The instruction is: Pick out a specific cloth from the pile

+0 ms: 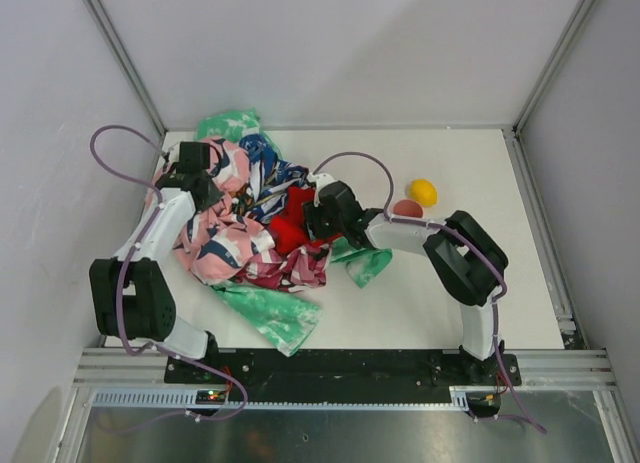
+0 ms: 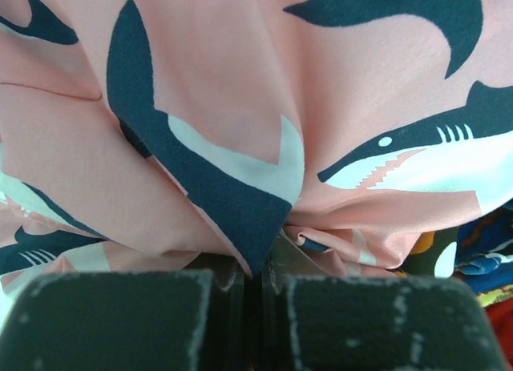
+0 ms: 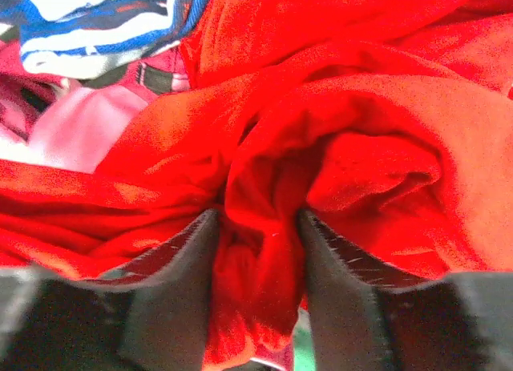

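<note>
Right claw (image 3: 256,220): its jaws were pressed on a raised fold of the cloth (image 3: 361,106), red fabric filling the gap. Left claw (image 2: 258,267): it was clamped on the pink shark-print cloth (image 2: 240,106). The cloth lay at the centre of the pile (image 1: 215,243), bordered by printed layers. A clean extraction probably needed a firm pinch, then a slow lift away from the pile, with the left claw anchoring the rest on the bench (image 1: 430,303).

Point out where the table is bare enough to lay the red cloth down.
Bare table lies near-right, between the green cloth and the right arm's base; also the far strip behind the yellow object and pink cup, and the right edge. The left half is crowded by the pile.
</note>
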You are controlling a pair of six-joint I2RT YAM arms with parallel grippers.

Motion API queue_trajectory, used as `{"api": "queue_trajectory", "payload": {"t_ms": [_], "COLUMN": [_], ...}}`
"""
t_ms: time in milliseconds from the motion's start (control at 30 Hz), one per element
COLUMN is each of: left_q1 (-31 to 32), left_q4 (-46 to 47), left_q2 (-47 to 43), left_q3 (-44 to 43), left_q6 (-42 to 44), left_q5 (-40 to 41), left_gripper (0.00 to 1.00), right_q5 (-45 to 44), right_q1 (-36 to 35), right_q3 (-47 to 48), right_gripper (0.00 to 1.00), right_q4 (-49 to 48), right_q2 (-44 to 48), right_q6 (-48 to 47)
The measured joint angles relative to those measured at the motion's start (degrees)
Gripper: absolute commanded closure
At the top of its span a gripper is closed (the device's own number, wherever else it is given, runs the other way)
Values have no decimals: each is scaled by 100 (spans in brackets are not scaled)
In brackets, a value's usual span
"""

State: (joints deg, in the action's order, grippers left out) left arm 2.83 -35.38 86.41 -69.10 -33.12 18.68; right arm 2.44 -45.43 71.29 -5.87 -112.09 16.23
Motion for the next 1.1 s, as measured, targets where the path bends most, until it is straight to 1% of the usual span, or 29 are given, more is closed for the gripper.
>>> {"api": "queue_trajectory", "payload": {"t_ms": [33, 67, 100, 133, 233, 333, 400, 500, 633, 733, 833, 867, 1000, 1033, 1067, 1100], "left_q1": [-2, -9, -11, -13, -13, 0, 61, 323, 741, 949, 1119, 1202, 1499, 1563, 1611, 1644], "left_q4": [13, 22, 35, 44, 55, 101, 166, 286, 470, 614, 767, 807, 914, 944, 977, 1005], "left_q2": [-20, -44, -74, -116, -291, -522, -686, -885, -876, -675, -256, -57, 595, 761, 914, 1047], "left_q3": [9, 13, 26, 46, 101, 177, 247, 328, 354, 354, 323, 275, 57, -4, -57, -103], "left_q6": [0, 2, 7, 7, 9, 13, 17, 35, 59, 59, 57, 59, 63, 66, 66, 66], "left_q5": [-44, -101, -149, -208, -417, -730, -914, -1150, -1346, -1432, -1440, -1440, -1460, -1495, -1545, -1600], "left_gripper": [99, 99, 99, 99, 99, 99, 99, 99, 99, 99, 99, 99, 99, 97, 93, 84], "right_q5": [-4, 7, -11, -39, -256, -595, -857, -1252, -1792, -2214, -2500, -2568, -2640, -2618, -2586, -2514], "right_q1": [-17, -17, -22, -26, -55, -74, -87, -76, 11, 216, 688, 970, 2024, 2308, 2540, 2848], "right_q3": [55, 105, 205, 299, 664, 1329, 2061, 3233, 4494, 5357, 5882, 5995, 6037, 5995, 5945, 5869], "right_gripper": [82, 91, 96, 98, 100, 100, 100, 100, 100, 100, 100, 100, 100, 100, 100, 100], "right_q4": [98, 170, 264, 361, 713, 1211, 1497, 1685, 1740, 1534, 1283, 1200, 1108, 1110, 1126, 1152], "right_q2": [-9, -9, -9, -9, 48, 177, 247, 433, 686, 802, 946, 1008, 1209, 1248, 1283, 1316], "right_q6": [7, -28, -31, -103, -372, -769, -1102, -1624, -2236, -2723, -3060, -3141, -3132, -3099, -3060, -2973]}}
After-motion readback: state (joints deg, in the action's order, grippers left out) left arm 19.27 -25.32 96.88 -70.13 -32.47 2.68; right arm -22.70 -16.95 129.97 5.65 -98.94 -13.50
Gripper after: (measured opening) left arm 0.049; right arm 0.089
